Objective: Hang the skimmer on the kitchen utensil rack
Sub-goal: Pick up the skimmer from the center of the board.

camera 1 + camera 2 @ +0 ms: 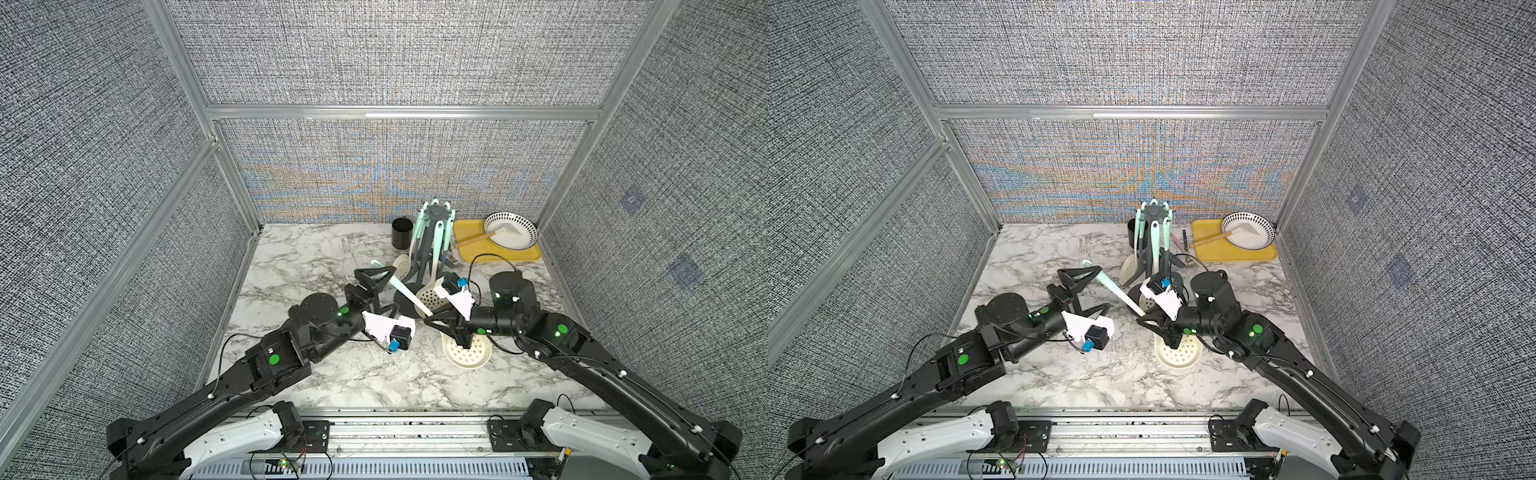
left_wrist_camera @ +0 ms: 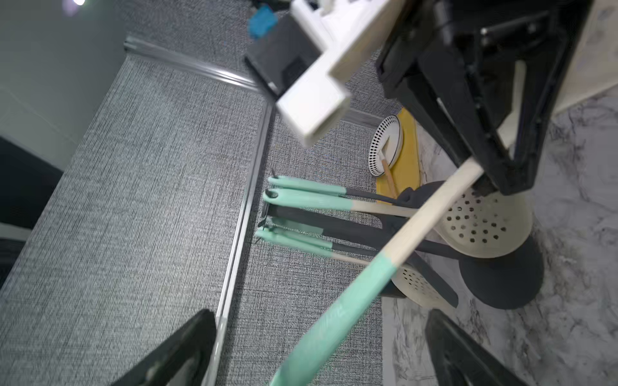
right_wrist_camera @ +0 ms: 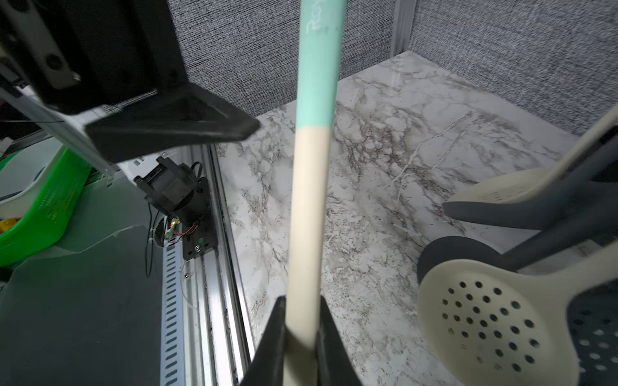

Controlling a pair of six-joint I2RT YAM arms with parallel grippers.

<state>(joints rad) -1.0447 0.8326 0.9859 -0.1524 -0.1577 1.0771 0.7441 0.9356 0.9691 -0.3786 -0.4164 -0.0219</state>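
Observation:
The skimmer has a cream perforated head (image 1: 467, 351) (image 1: 1179, 353) low over the table and a cream-to-mint handle (image 1: 405, 293) (image 1: 1113, 286) slanting up to the left. My right gripper (image 1: 430, 320) (image 1: 1144, 320) (image 3: 302, 310) is shut on the cream part of the handle (image 3: 307, 200). My left gripper (image 1: 397, 289) (image 1: 1104, 289) (image 2: 321, 314) stands open, its fingers wide apart on either side of the mint end (image 2: 334, 317) without touching it. The kitchen utensil rack (image 1: 434, 212) (image 1: 1154, 212) (image 2: 334, 222) stands just behind, its round base (image 3: 458, 257) close to both grippers.
Several other mint-handled utensils hang on the rack, among them a cream perforated spoon (image 1: 432, 297) (image 3: 485, 327). A black cup (image 1: 402, 232) stands left of the rack. At the back right, a yellow tray (image 1: 498, 251) carries a dotted bowl (image 1: 511, 230).

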